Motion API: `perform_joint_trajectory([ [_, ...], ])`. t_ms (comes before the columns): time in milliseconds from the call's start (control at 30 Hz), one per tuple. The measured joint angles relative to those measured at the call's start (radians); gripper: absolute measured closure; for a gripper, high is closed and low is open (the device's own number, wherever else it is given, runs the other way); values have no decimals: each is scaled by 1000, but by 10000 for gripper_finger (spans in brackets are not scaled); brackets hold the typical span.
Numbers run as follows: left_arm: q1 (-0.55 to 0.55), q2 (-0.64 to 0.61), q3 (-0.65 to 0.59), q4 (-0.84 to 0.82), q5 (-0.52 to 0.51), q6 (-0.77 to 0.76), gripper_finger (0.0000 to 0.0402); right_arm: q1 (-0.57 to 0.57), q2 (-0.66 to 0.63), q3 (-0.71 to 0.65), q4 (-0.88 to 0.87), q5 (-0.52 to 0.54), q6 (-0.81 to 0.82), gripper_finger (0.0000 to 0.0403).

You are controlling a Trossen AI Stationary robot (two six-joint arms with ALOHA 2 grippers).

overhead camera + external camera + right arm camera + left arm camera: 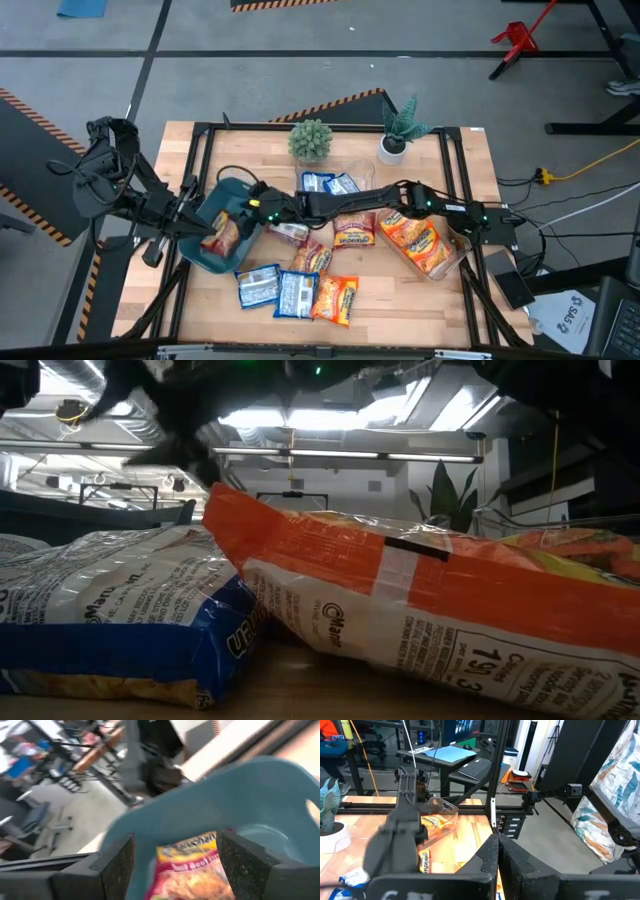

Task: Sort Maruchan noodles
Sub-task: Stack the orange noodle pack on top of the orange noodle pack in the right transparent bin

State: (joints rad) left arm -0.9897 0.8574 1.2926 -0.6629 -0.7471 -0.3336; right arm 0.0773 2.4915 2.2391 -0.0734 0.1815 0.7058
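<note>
A: Where is the right gripper?

B: Reached across the table, over the teal bin at the table's left edge. Its wrist view shows the two fingers spread apart with a red-brown noodle packet between them, lying in the bin. The fingers do not seem to touch it, so I judge the gripper open over a packet just dropped there.

A: Why the bin?

B: It looks like the place for that colour. In the high view the bin holds a red-brown packet and nothing blue.

A: And the left gripper?

B: Closed, empty, parked high above the bin, out of the way.

A: The other noodles?

B: Flat, shiny rectangular packets. Blue-and-white ones lie near the front edge beside an orange one. More blue ones sit in a clear tub near the two potted plants. Orange ones fill another clear tub on the right. A few loose packets lie in the middle, unsorted.
</note>
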Motion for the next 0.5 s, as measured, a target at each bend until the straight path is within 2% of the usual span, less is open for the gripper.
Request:
perform_joint_trajectory([
  [133,0,0,0,-2,0,0,398,0,-59,1,-13,-80,-29,151],
  [267,0,0,0,-1,0,0,398,7,-134,1,-130,-178,-56,158],
  [400,0,0,0,6,0,2,398,30,-213,3,-425,-217,-80,162],
  [500,0,0,0,5,0,3,398,64,-258,2,-691,-168,-85,162],
])
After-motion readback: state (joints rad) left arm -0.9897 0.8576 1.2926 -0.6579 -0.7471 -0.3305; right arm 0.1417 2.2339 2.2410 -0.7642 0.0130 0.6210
